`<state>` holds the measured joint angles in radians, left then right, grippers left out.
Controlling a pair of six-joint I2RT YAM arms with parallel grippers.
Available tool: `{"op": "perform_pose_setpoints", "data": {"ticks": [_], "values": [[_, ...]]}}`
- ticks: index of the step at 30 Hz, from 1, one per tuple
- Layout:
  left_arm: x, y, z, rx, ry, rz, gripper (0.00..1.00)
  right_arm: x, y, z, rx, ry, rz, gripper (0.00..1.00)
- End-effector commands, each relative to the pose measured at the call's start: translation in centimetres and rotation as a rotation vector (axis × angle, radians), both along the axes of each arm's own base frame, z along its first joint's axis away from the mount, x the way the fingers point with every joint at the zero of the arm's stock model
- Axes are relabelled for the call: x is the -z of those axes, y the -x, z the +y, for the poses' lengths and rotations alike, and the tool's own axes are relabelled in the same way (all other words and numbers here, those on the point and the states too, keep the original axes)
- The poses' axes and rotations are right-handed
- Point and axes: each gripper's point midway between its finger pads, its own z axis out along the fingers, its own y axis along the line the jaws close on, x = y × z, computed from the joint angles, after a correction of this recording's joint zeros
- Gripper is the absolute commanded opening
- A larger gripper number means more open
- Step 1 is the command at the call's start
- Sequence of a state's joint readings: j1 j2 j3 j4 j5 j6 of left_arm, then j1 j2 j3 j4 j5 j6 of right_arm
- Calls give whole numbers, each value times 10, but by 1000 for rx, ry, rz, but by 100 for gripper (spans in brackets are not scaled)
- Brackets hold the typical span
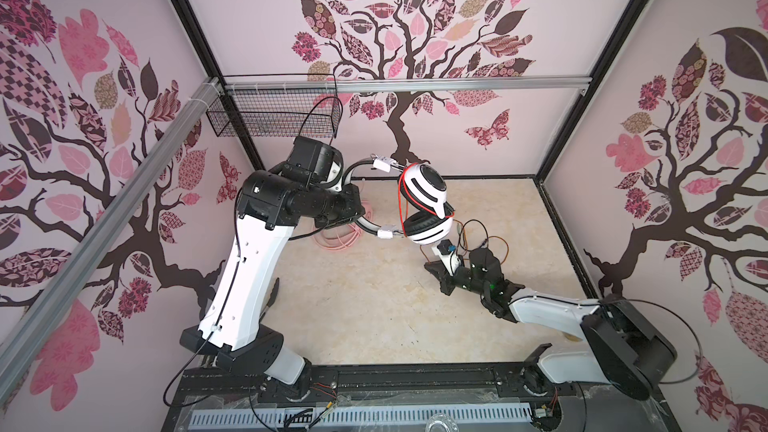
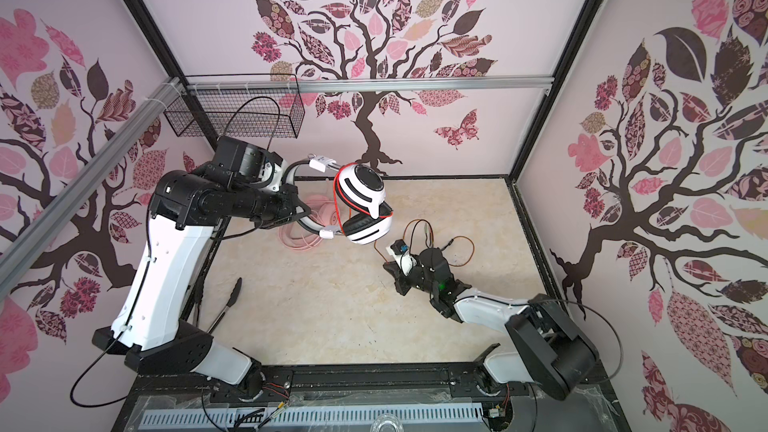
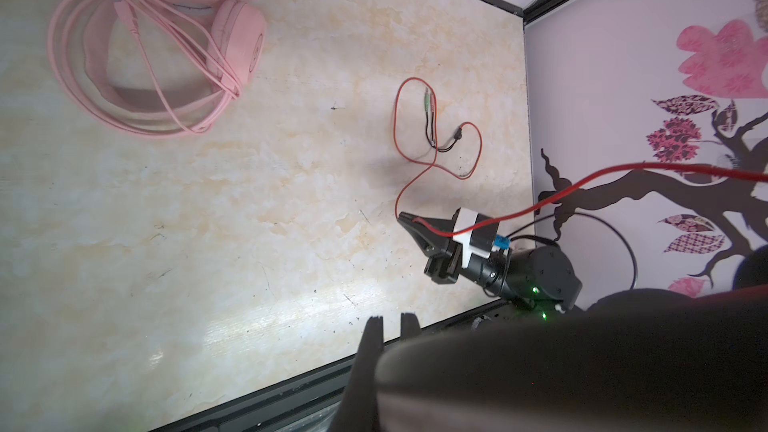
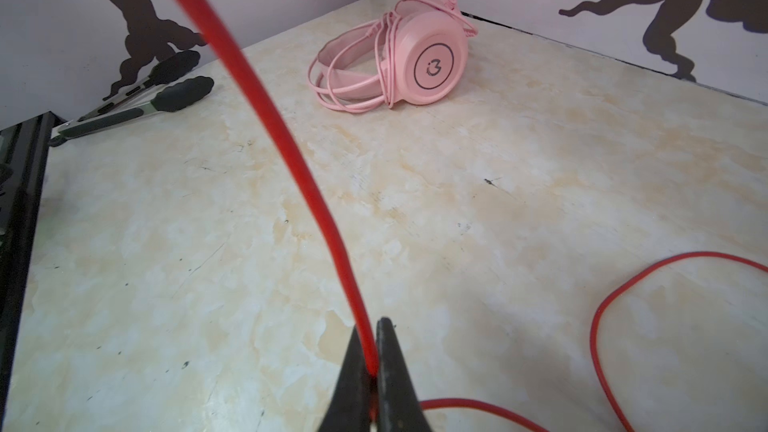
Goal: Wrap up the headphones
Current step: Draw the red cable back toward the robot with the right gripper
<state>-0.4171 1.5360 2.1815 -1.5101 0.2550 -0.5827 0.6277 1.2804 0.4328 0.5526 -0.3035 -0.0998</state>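
Where cable (image 4: 266,110) bends, right gripper (image 4: 368,326) pinches.

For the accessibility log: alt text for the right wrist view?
The right gripper is shut on a red cable rising out of frame. Beyond, on the beige marbled table, lie a pale pink headset wrapped in its cord and black-tipped tongs.

Soft, even light fills both top views, with faint shadows and wide-angle stretch toward the edges. In the left wrist view glare whitens the table (image 3: 257,326) toward 6 o'clock, and a dark shape (image 3: 582,367) at 4 o'clock is blurred. In the right wrist view the red cable (image 4: 266,110) near 11 o'clock is out of focus.
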Motion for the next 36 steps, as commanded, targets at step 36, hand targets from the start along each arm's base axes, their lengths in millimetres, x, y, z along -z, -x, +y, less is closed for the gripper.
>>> {"op": "perform_pose_setpoints", "data": {"ticks": [36], "values": [[141,-92,33,-282,-344,159,0,-95,165,16,-257,499,-231,0]]}}
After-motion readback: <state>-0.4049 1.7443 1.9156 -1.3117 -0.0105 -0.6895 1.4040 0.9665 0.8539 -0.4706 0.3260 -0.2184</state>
